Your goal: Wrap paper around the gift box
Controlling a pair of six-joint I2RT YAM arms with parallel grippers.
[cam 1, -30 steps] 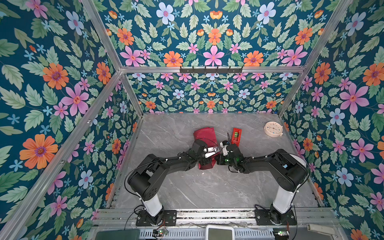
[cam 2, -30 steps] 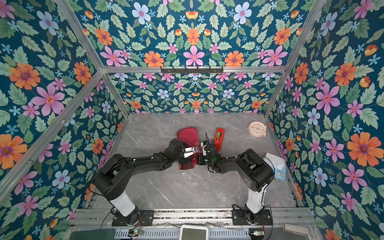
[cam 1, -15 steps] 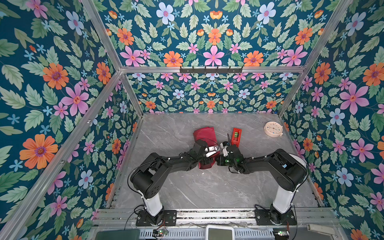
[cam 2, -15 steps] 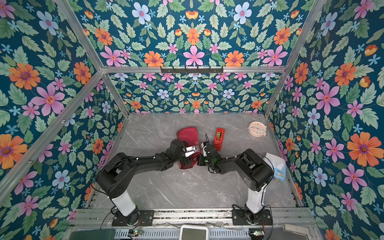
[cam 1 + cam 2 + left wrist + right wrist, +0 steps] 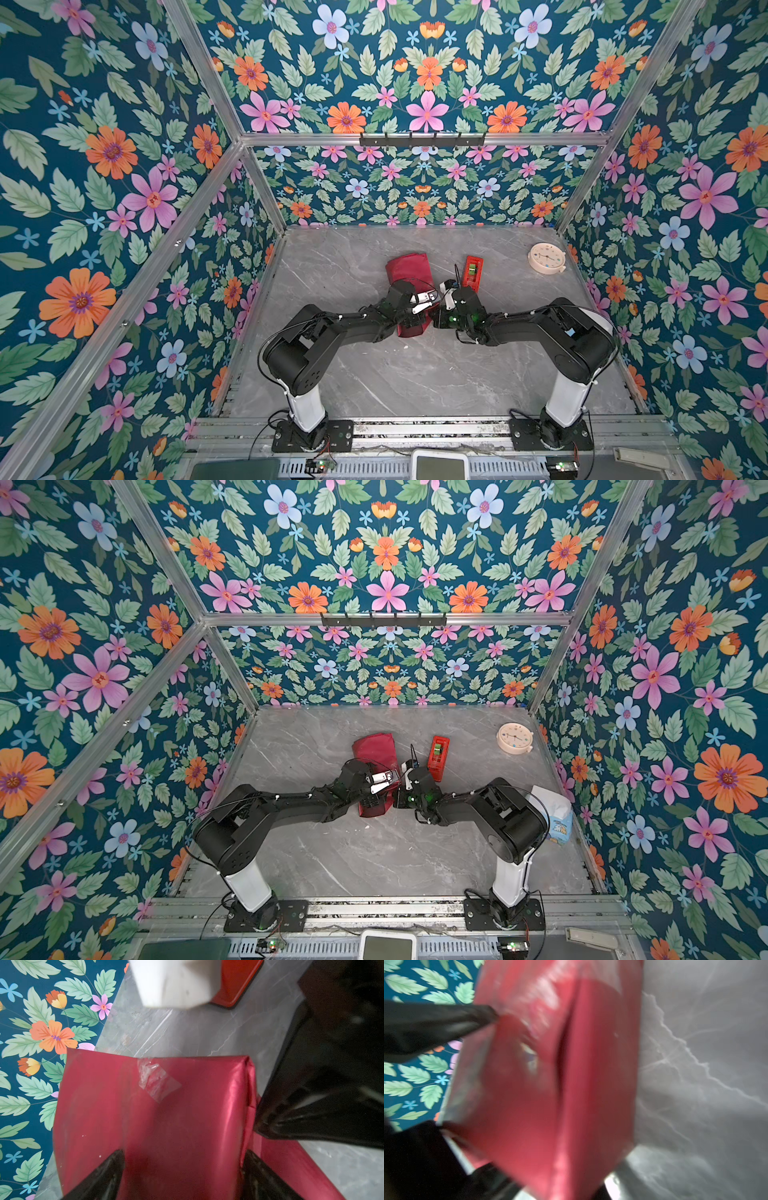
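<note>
The paper, shiny red, is folded round the gift box, and the box itself is hidden. A clear strip of tape sits near the far fold. My left gripper stands open over the parcel, one black finger beside its edge and the other over the paper. My right gripper is shut, its tip against the parcel's side fold. In the right wrist view the paper covers its fingertips, so I cannot see whether it pinches the paper.
A red tape dispenser stands just behind the right wrist. A round cream clock lies at the back right. A tissue pack sits by the right wall. Floral walls enclose the grey marble table.
The left arm has shifted slightly. Both grippers stay at the wrapped parcel.
</note>
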